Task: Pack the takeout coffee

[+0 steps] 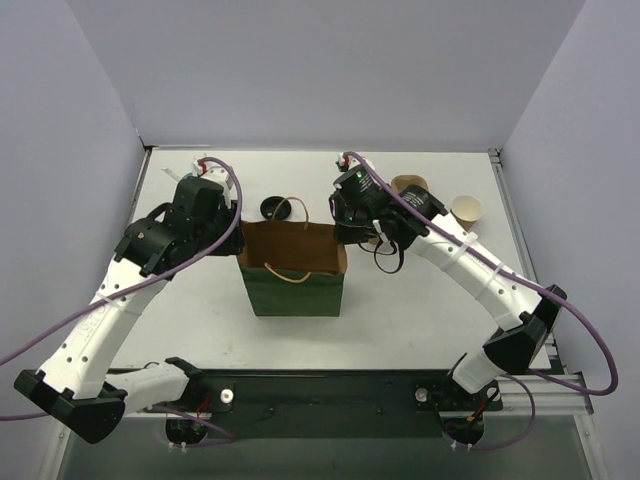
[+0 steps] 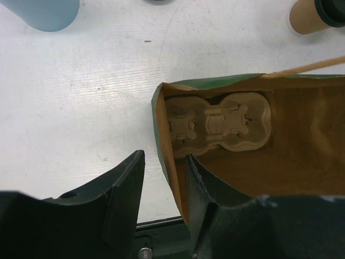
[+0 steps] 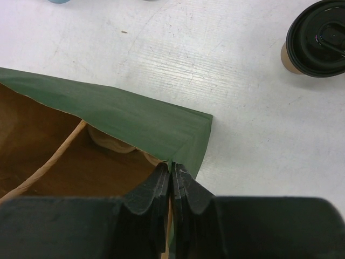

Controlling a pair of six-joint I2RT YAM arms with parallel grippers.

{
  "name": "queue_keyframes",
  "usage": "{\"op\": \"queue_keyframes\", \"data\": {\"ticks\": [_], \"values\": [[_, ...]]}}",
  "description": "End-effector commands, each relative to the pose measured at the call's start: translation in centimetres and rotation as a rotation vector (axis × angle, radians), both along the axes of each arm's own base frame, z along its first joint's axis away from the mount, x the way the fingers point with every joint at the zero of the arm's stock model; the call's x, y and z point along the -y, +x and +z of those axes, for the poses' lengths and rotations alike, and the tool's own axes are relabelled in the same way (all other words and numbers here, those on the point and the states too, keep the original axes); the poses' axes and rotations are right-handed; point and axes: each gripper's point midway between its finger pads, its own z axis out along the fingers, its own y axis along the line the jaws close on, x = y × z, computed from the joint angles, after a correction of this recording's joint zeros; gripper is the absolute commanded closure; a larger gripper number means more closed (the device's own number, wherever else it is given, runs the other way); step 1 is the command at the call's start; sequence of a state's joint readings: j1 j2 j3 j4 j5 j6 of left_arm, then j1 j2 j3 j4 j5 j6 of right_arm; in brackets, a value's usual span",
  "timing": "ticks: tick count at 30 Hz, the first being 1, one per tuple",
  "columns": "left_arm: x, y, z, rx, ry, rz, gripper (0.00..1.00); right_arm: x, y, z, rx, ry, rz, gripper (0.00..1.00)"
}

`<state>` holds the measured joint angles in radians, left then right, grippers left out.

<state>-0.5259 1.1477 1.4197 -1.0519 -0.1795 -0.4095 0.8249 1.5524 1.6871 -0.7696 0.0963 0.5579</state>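
Observation:
The takeout coffee [image 1: 411,189], a tan paper cup with a black lid, stands on the table behind my right arm; it also shows in the right wrist view as the lidded cup [image 3: 317,38] and at the top right of the left wrist view as a tan cup [image 2: 314,14]. A green paper bag [image 1: 293,285] stands open in the middle. The brown cup carrier [image 2: 218,124] lies on its bottom. My left gripper [image 2: 165,157] is open, its fingers on either side of the bag's left wall. My right gripper [image 3: 172,174] is shut on the bag's right rim.
An open, lidless paper cup [image 1: 466,211] stands at the far right. A loose black lid [image 1: 275,208] lies behind the bag. The blue cup [image 2: 48,13] is at the far left, mostly hidden by my left arm in the top view. The bag's paper handle [image 2: 307,67] crosses its mouth.

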Motion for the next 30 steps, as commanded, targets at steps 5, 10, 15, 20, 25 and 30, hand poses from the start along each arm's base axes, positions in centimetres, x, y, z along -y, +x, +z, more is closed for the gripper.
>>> {"op": "queue_keyframes", "data": {"ticks": [5, 10, 15, 20, 25, 30], "values": [[-0.3, 1.9, 0.3, 0.009, -0.024, 0.033, 0.59, 0.7, -0.7, 1.3, 0.025, 0.037, 0.006, 0.92], [0.7, 2.3, 0.8, 0.033, -0.048, -0.037, 0.91, 0.7, -0.6, 1.8, 0.036, 0.048, 0.006, 0.91], [1.2, 2.8, 3.0, 0.126, -0.089, -0.060, 1.00, 0.5, -0.1, 4.9, 0.090, 0.106, 0.015, 0.71], [1.5, 2.3, 3.8, 0.204, -0.137, -0.086, 1.00, 1.6, -0.8, 8.2, 0.150, 0.177, 0.014, 0.50], [1.1, 1.8, 3.8, 0.256, -0.156, -0.084, 1.00, 2.6, -1.7, 11.1, 0.233, 0.233, 0.048, 0.36], [1.4, 0.8, 3.2, 0.270, -0.175, -0.131, 1.00, 5.0, -0.6, 12.1, 0.327, 0.210, -0.044, 0.32]]}}
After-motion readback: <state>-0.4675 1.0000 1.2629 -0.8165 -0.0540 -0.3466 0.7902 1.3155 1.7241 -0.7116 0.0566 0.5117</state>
